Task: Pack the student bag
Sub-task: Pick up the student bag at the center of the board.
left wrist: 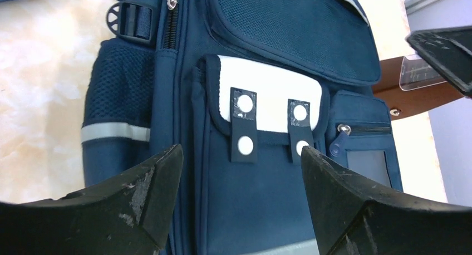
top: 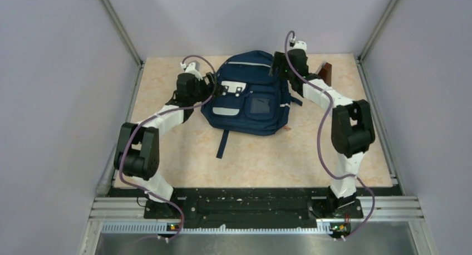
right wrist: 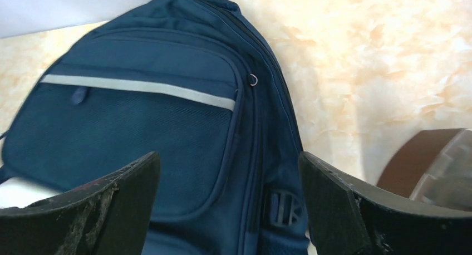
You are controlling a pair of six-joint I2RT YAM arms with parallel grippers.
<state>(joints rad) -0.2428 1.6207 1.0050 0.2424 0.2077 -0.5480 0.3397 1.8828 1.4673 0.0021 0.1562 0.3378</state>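
Note:
The student bag, a navy backpack with grey stripes and white pocket patches, lies front-up in the middle of the table with its top toward the back wall. Its zips look closed. My left gripper is at the bag's left side, open, with nothing between its fingers. In the left wrist view the left gripper frames the white-flapped front pocket. My right gripper is at the bag's top right corner, also open and empty. In the right wrist view the right gripper hangs over the bag near its side buckle.
A brown object with a clear plastic part stands to the right of the bag near the back, behind the right gripper; it also shows in the wrist views. A dark strap trails from the bag toward the front. Walls close in the table.

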